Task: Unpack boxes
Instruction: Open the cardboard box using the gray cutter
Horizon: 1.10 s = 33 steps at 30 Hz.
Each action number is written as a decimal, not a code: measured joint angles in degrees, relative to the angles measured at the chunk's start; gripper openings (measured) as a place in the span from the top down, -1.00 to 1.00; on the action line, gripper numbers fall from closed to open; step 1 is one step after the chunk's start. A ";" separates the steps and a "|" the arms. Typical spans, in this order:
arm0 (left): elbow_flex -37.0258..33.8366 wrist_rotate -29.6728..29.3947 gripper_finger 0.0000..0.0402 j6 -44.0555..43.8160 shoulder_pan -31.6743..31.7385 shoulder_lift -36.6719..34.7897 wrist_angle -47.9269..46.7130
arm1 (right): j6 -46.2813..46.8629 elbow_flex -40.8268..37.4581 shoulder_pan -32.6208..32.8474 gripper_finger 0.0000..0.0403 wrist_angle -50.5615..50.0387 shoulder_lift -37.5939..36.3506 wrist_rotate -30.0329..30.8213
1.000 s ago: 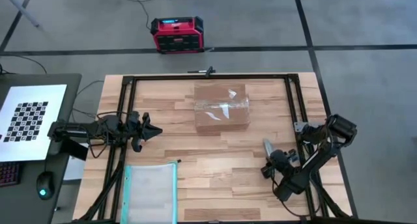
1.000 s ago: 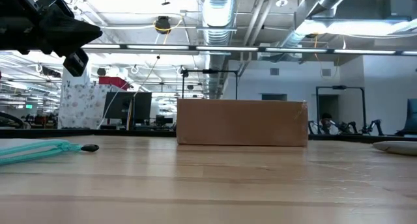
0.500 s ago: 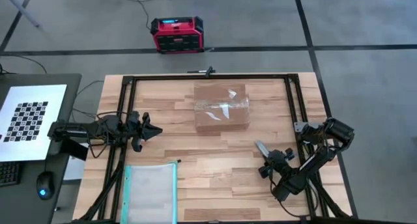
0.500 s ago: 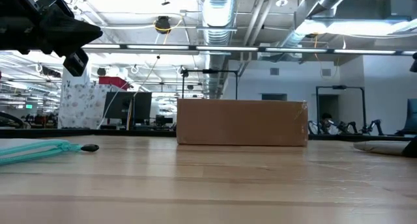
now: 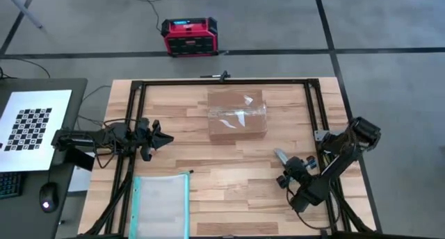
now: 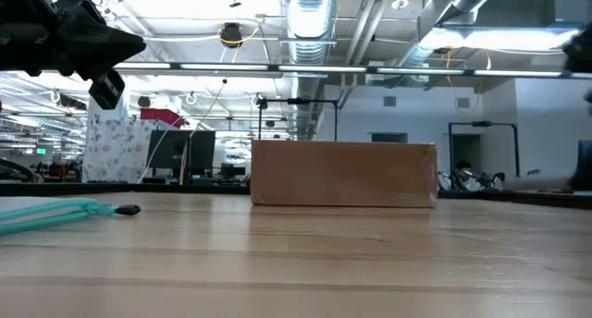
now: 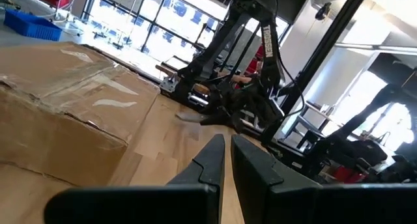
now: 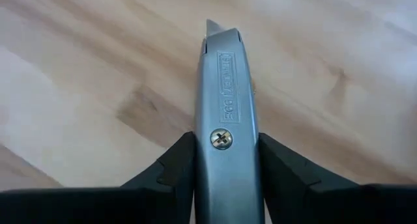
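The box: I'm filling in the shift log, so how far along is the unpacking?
Early. Done: the right gripper has gripped a utility knife, held above the table. In hand: nothing cut yet. Left: the box sits taped shut, flaps down. The left gripper waits shut beside it.

In the right wrist view the lower end of the utility knife [image 8: 228,120] runs off the picture's edge, and the lettering stamped on its metal body is too small to read. In the low view the box [image 6: 343,174] shows one side only, its flaps and tape hidden, while the pouch [image 6: 46,214] is cut off at the edge. From above, the near end of the pouch [image 5: 160,205] runs out of the picture, and the marks on the red case [image 5: 189,36] are too small to tell.
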 joint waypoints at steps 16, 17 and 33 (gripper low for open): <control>6.05 -2.43 0.94 5.52 0.02 4.40 -1.12 | -30.17 0.07 -12.74 0.38 -1.77 -28.42 10.02; 7.62 -3.28 0.94 7.16 0.02 6.13 -1.78 | -31.96 0.07 -14.14 0.38 -1.72 -29.86 10.87; 41.74 -6.75 0.94 23.10 12.79 58.92 -10.29 | -57.83 0.07 -35.71 0.38 0.56 -39.23 10.59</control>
